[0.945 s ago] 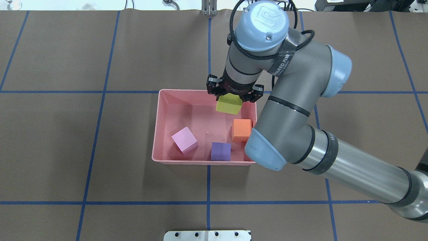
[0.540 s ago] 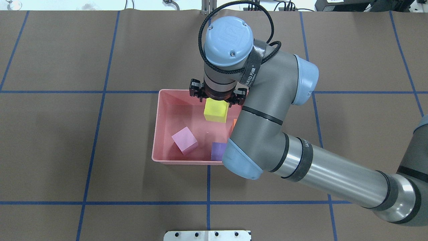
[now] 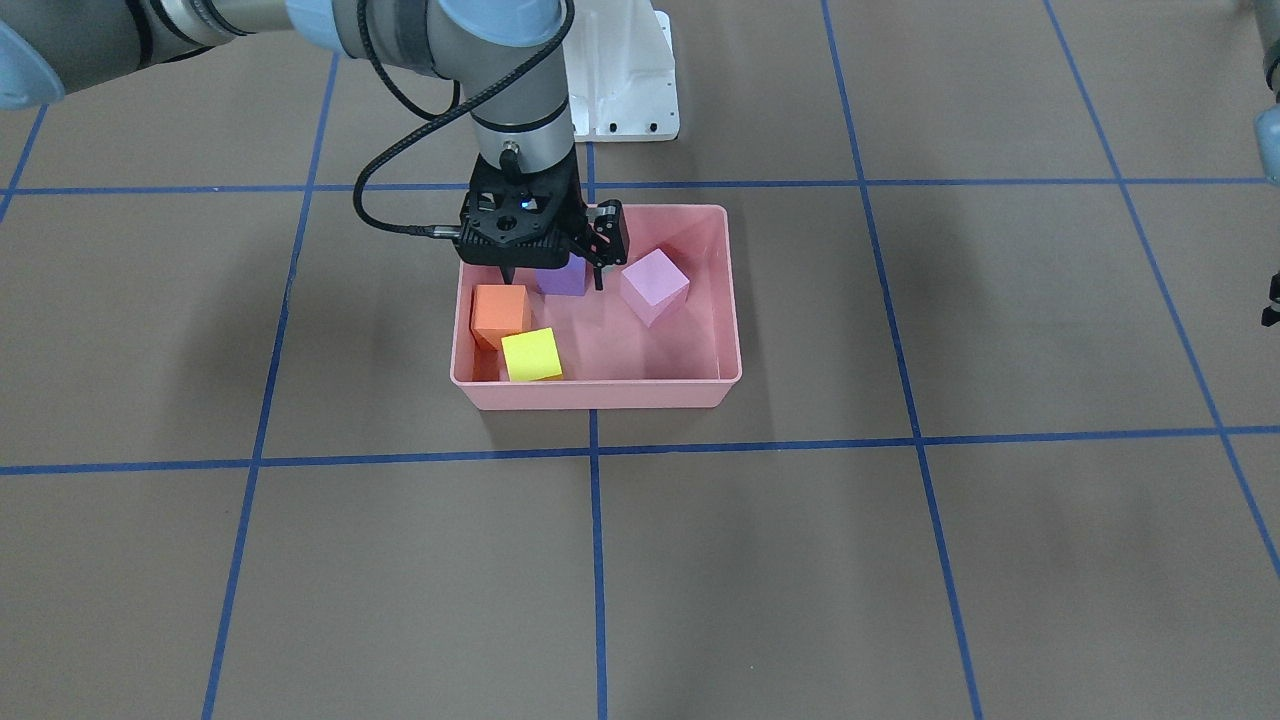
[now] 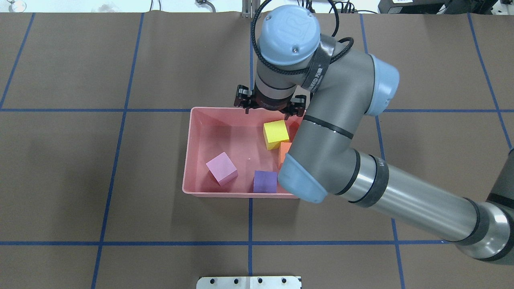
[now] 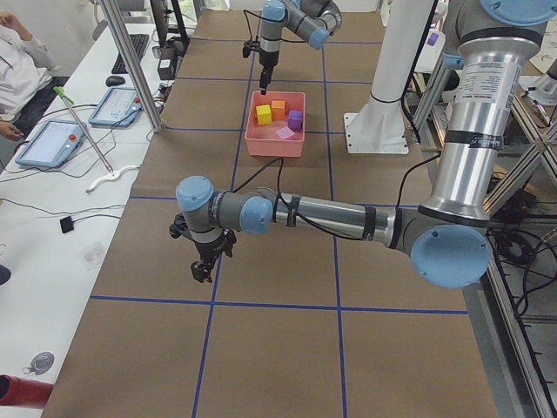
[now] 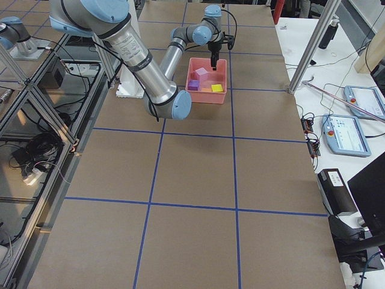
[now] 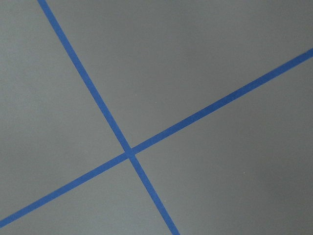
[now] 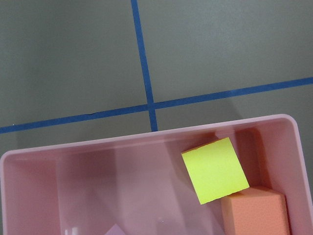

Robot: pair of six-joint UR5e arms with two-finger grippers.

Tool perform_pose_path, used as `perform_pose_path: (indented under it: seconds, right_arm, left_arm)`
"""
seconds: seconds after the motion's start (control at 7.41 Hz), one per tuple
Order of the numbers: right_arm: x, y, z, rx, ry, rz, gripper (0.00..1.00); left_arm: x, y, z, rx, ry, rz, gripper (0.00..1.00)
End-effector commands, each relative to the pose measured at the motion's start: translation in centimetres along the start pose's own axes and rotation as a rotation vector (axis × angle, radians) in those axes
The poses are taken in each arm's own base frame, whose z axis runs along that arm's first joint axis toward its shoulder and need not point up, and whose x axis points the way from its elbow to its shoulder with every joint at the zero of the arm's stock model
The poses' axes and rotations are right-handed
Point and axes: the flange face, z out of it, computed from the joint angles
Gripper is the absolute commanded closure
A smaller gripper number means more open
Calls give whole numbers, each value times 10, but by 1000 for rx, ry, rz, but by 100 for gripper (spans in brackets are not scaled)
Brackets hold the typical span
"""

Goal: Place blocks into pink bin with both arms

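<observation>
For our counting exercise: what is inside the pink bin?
The pink bin holds four blocks: yellow block, orange block, purple block, light pink block. From the front, the right gripper covers part of the purple block.

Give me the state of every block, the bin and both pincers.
Yellow block: free, resting in bin.
Orange block: in bin, beside yellow.
Purple block: in bin.
Light pink block: in bin.
Pink bin: upright, holds four blocks.
Right pincer: open, empty, over bin.
Left pincer: away from bin, open.
</observation>
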Motion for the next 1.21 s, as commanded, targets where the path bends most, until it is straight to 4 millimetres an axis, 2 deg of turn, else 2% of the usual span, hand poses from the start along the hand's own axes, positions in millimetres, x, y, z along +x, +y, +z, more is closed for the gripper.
perform_pose_path:
  seconds: [0.0,0.13,0.27,0.4,0.54,0.81,0.94,1.08]
  right_arm:
    - [85,-69,-17,-20,15,-72,0]
    - [131,-101,-24,-26,27,-123,0]
    - [183,-129,-32,-45,29,-174,0]
    - [241,-154,-42,-51,37,-231,0]
    - [293,-171,-47,-56,53,-280,0]
    - [395,-188,-61,-80,44,-363,0]
    - [444,-187,-62,-92,49,-397,0]
    - [484,-184,-64,-97,61,-406,0]
  left_arm:
    - [-35,46,-16,38,53,-114,0]
    - [-51,77,-22,72,103,-176,0]
    - [-63,93,-39,113,112,-215,0]
    - [-66,99,-47,126,101,-228,0]
    - [-66,115,-50,132,95,-248,0]
    - [-57,124,-55,126,69,-337,0]
    - [-56,122,-58,116,31,-359,0]
    - [-55,122,-58,117,29,-357,0]
